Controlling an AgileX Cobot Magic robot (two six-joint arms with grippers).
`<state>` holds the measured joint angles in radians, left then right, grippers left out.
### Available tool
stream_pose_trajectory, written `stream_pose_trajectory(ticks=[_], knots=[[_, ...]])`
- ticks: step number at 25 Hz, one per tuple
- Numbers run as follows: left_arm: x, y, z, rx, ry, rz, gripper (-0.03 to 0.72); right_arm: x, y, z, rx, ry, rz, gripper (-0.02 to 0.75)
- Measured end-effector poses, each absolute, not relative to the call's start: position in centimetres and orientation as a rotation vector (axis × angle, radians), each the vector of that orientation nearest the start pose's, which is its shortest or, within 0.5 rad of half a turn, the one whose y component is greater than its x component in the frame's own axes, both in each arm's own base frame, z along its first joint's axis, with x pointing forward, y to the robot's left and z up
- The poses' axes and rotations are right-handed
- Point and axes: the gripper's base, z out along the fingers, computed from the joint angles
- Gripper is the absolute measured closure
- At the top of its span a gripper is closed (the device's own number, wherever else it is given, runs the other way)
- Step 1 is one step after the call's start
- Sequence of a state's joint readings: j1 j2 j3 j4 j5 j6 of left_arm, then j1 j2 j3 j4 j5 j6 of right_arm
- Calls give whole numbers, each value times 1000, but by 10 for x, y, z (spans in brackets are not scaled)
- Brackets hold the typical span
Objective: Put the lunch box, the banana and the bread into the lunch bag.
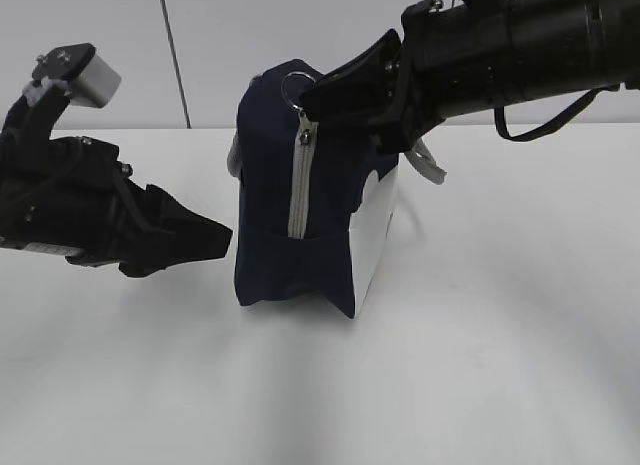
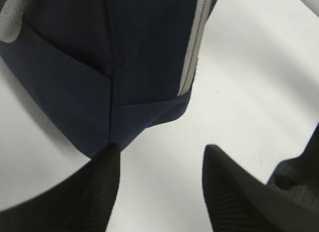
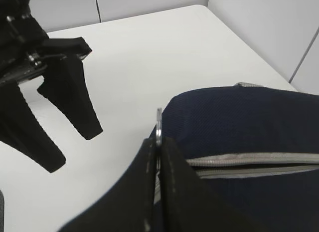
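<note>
The navy-blue lunch bag (image 1: 285, 225) stands upright mid-table with its grey zipper (image 1: 299, 190) running down the near end and a white side panel (image 1: 375, 230). My right gripper (image 1: 312, 97) is at the bag's top and is shut on the metal ring pull (image 1: 297, 87); in the right wrist view the ring (image 3: 158, 123) sticks out between the closed fingers. My left gripper (image 1: 222, 240) is open and empty, low at the bag's left bottom corner; in the left wrist view one finger (image 2: 107, 177) is near the bag's corner (image 2: 112, 134). The lunch box, banana and bread are out of view.
The white table (image 1: 500, 335) spreads around the bag. A grey webbing handle (image 1: 428, 165) hangs behind the bag on the right, and another (image 2: 10, 25) shows in the left wrist view. A pale wall stands behind.
</note>
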<state>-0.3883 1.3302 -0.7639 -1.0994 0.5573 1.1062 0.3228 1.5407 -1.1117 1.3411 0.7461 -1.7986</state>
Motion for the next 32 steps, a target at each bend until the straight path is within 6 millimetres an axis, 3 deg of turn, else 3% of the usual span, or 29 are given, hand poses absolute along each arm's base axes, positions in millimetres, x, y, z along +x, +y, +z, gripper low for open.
stream_pose_trajectory(ticks=[8,14,25,28,32], knots=[[230,-138,251,782,2053,-662,258,295,160,305,-1236,1690,612,754],[238,-144,245,779,1994,-706,203,294,160,302,-1251,1721,619,754],[250,-158,214,889,1965,-794,193,293,160,302,-1244,1739,639,754],[252,-159,208,895,1983,-801,245,293,160,302,-1246,1740,640,754],[252,-159,208,893,1984,-796,452,292,160,302,-1249,1741,638,754]])
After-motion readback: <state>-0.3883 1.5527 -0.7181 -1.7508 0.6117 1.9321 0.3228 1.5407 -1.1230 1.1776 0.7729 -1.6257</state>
